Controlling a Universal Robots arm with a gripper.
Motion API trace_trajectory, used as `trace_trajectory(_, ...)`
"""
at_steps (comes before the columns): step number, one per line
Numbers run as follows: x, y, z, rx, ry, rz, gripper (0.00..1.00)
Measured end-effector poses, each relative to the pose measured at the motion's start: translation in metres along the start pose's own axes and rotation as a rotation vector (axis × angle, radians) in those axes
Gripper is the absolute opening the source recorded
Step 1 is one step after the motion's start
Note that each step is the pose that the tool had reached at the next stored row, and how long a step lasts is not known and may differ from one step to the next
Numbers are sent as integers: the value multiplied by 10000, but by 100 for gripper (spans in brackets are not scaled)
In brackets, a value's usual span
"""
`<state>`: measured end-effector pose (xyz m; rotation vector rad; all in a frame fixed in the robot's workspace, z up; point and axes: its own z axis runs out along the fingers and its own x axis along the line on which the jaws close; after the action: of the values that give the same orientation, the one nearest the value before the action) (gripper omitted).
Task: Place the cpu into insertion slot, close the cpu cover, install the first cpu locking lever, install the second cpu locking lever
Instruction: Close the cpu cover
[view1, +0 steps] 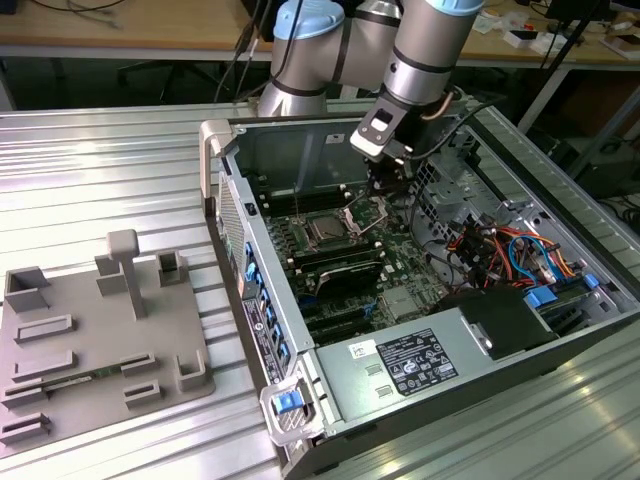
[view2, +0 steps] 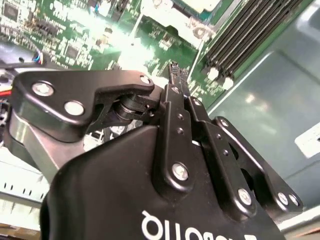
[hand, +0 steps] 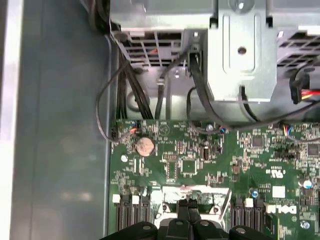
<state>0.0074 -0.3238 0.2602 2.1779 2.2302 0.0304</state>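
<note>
One arm, one gripper (view1: 383, 190). Its fingers are pressed together with nothing visibly pinched, and the tip is down just beside the tipped-up cover (view1: 365, 212) inside the open computer case (view1: 290, 150). We see the chip (view1: 325, 230) lying flat in the socket (view1: 306, 232) on the green board (view1: 398, 268); the cover is not yet down.

Risks, as we judge them:
- The closed fingers could slip off the thin metal frame and scrape the board or the chip.
- A crooked push on the cover could shift the chip or bend the socket pins.
- The cables (view1: 480, 250) near the arm could snag.

Writing we can see but leave unread:
- A white label (view1: 415, 362) on the power supply (view1: 345, 395).
- White lettering (view2: 200, 227) on the gripper body in the second wrist view.
- White print (hand: 280, 209) on the board in the first wrist view.
</note>
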Motion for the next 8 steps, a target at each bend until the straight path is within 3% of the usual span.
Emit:
trace_trajectory(2,0,62,-1,-1,3,-1,11)
trace_trajectory(5,-2,286,7,-2,-3,-1,11)
trace_trajectory(8,-3,357,55,0,-4,-2,11)
